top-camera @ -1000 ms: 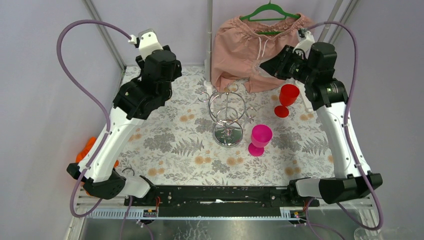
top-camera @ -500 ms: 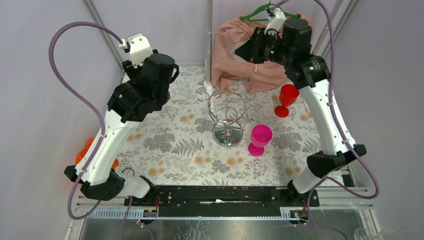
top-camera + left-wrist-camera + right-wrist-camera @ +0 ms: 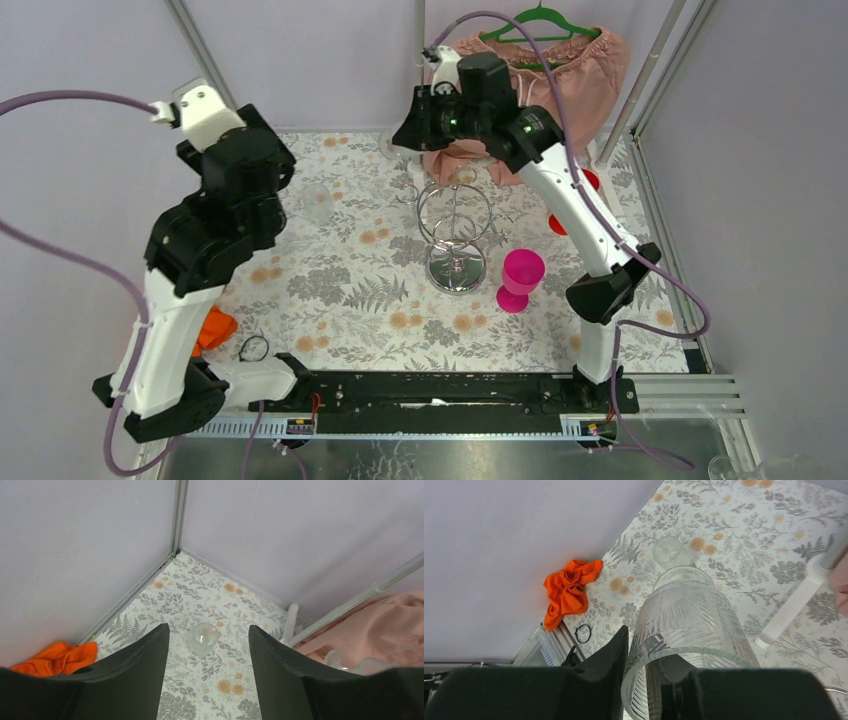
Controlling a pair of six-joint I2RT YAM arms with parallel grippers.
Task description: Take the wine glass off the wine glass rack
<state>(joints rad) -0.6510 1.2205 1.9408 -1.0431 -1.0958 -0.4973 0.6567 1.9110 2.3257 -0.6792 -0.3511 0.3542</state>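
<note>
Lavender walls [image 3: 75, 555] all round, floral tablecloth [image 3: 340, 290] underneath. Over to the right gripper [image 3: 649, 655] — clamped on the clear wine glass [image 3: 689, 615], one finger outside the bowl wall, the other showing through the glass from inside. Held up in the air, well apart from the wine glass rack [image 3: 455, 212] standing back behind the fingers at mid-table; off the rack, by the look of it.

Long axis running straight out from the fingertips, wide rim nearest the wrist, narrower end pointing away and down toward the cloth. Stem hidden, so cannot tell more.

Cut fern pattern offering a little bite, yet thin, stiff, brittle and slick all the same. Probably light, so no call for a hard squeeze. Safer taken low on the bowl or at the stem than by the rim.

Left gripper [image 3: 209, 630] spread wide, nothing between the fingers — just a small clear glass [image 3: 204, 639] upright on the cloth well beyond the tips. Off to the left of the right fingers, an orange cloth [image 3: 569, 592].
</note>
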